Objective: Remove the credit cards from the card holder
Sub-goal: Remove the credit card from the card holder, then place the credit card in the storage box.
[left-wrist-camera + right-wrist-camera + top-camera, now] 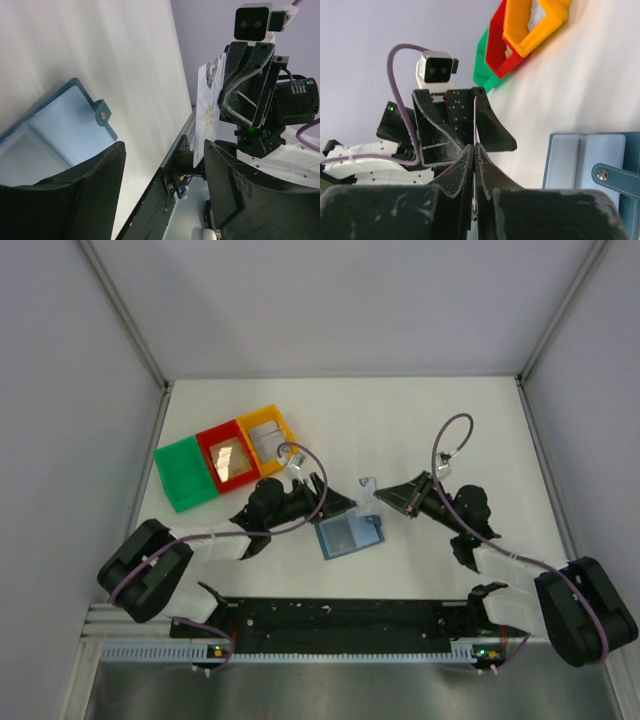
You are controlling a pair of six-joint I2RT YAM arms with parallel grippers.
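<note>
Top external: holder (350, 536) flat on table (450, 420), centre. R gripper (380, 498) pinches card (367, 486) upright just beyond it; L gripper (350, 505) jaws spread, no grip. Prob. handover, card already out.

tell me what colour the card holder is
The card holder is teal-blue with paler blue inner pockets, clearest in the right wrist view.

The card holder (348, 535) looks like matt, fine-grained leather, perhaps imitation, with a shiny metal snap (602, 174). The credit card (205, 110) is thin, smooth plastic. The green tray (185, 473), red tray (228, 458) and yellow tray (268, 435) are glossy plastic. The tabletop (450, 420) is smooth, matt white.
</note>
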